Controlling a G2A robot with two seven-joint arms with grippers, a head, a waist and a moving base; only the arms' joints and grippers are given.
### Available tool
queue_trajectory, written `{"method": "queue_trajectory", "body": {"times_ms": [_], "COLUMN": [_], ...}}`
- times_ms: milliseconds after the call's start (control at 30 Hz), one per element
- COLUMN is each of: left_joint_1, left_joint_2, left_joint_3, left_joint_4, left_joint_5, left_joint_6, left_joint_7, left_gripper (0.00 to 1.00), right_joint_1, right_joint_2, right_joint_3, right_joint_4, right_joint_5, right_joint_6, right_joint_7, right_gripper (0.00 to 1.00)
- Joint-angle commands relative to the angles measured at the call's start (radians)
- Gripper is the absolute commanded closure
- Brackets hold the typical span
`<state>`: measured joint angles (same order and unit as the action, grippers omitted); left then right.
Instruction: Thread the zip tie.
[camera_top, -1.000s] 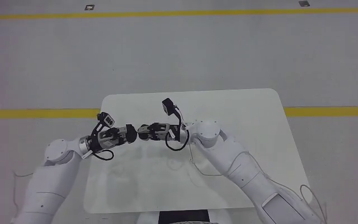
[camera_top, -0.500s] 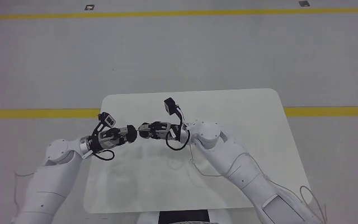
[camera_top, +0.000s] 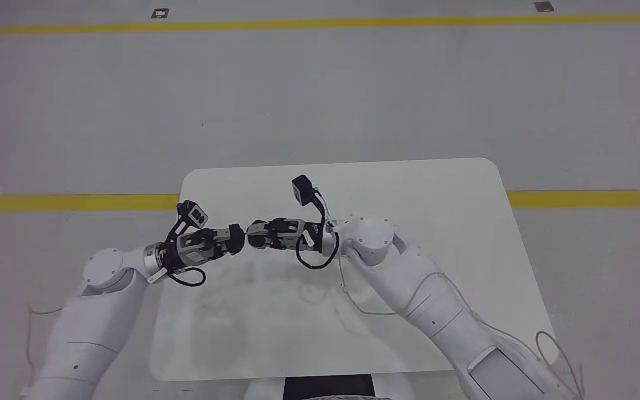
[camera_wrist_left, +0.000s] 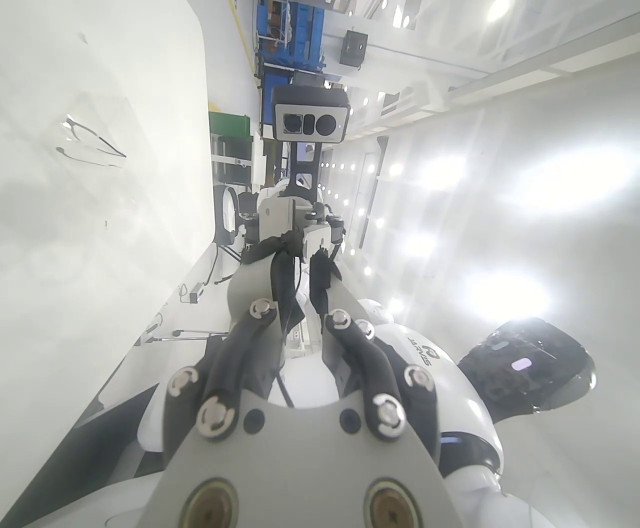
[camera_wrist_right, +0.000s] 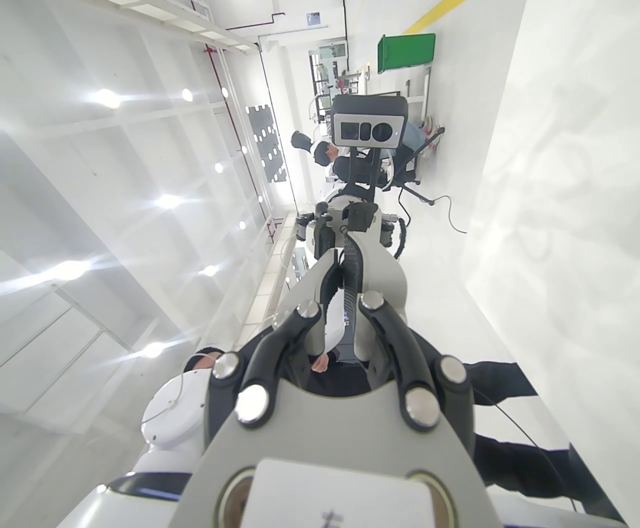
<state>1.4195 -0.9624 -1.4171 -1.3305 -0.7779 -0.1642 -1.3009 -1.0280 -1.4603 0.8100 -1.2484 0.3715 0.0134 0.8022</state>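
Black zip tie (camera_wrist_right: 351, 282) | pinched in R gripper (camera_wrist_right: 346, 252) | L gripper (camera_top: 236, 240) opposite

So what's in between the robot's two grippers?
A black zip tie, running from the right gripper to the left gripper. The right wrist view shows it; in the top view their tips nearly meet.
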Motion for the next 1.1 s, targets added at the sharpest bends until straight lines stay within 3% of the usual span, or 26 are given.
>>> {"method": "queue_trajectory", "body": {"times_ms": [0, 133, 233, 533, 567, 600, 867, 1067], "left_joint_1": [0.0, 0.001, 0.002, 0.005, 0.006, 0.006, 0.018, 0.034], "left_joint_2": [0.0, 0.002, 0.002, 0.005, 0.005, 0.006, 0.011, 0.018], "left_joint_3": [0.001, 0.002, 0.003, 0.005, 0.005, 0.004, -0.01, -0.031], "left_joint_4": [0.0, 0.0, -0.001, -0.001, -0.001, -0.001, 0.0, -0.018], "left_joint_5": [-0.001, -0.004, -0.004, -0.008, -0.009, -0.01, -0.012, -0.013], "left_joint_6": [-0.001, -0.002, -0.002, -0.007, -0.007, -0.008, -0.02, -0.036], "left_joint_7": [0.0, 0.0, 0.001, 0.003, 0.002, 0.001, -0.018, -0.036], "left_gripper": [0.91, 0.93, 1.0, 1.0, 1.0, 1.0, 1.0, 1.0], "right_joint_1": [0.0, 0.001, 0.002, -0.004, -0.004, -0.006, -0.028, -0.063], "right_joint_2": [-0.001, -0.002, -0.003, -0.003, -0.002, -0.002, 0.012, 0.046], "right_joint_3": [-0.001, -0.005, -0.007, -0.003, -0.002, 0.0, 0.038, 0.113], "right_joint_4": [0.0, 0.001, 0.003, -0.001, -0.001, -0.002, -0.038, -0.07], "right_joint_5": [0.0, 0.001, 0.003, 0.004, 0.004, 0.007, -0.014, -0.132], "right_joint_6": [0.0, 0.001, 0.002, 0.001, 0.002, 0.003, 0.012, 0.064], "right_joint_7": [0.0, -0.001, -0.002, 0.002, 0.004, 0.002, -0.015, -0.049], "right_gripper": [1.0, 1.0, 1.0, 1.0, 0.42, 0.0, 0.0, 0.0]}}
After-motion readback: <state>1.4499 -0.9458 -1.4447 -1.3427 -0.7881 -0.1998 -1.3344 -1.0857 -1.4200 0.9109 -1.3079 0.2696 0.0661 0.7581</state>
